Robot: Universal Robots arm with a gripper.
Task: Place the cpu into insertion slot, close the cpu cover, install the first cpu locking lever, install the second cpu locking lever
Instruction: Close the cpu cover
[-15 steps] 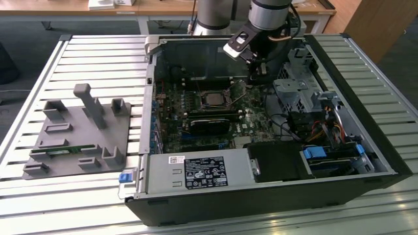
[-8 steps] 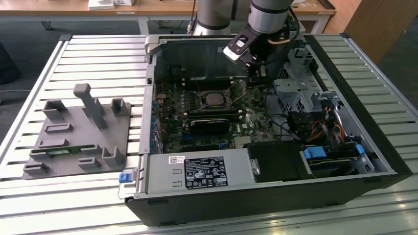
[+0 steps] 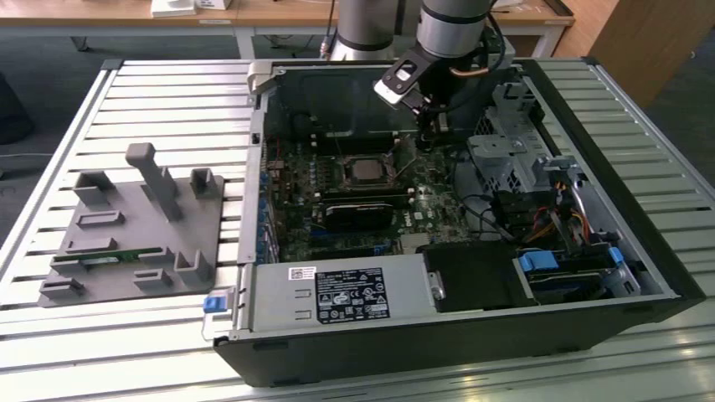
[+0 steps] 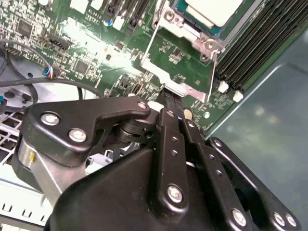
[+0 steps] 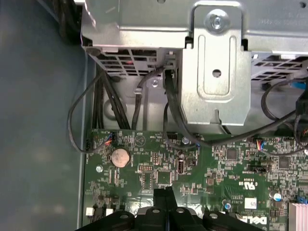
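Observation:
The cpu (image 3: 367,171) (image 4: 211,9), a flat chip with a dull silver top, lies in the insertion slot, which is hidden beneath it. The cpu cover (image 4: 179,28), a silvery frame, stands open off the chip, toward my gripper. The cover's two thin sides run from the socket toward a metal tab (image 4: 182,89). My gripper (image 3: 429,132) (image 4: 169,98) (image 5: 163,192) hangs just to the exterior view's right of the socket. Its black fingers are pressed together, their tips are at that tab, and nothing shows between them.
A silver drive cage (image 5: 216,72) (image 3: 508,155) with black cables (image 5: 96,120) stands beside the board. Black memory slots (image 4: 260,43) flank the socket. A power supply (image 3: 335,297) sits at the case front. A grey fixture plate (image 3: 134,226) lies outside at the exterior view's left.

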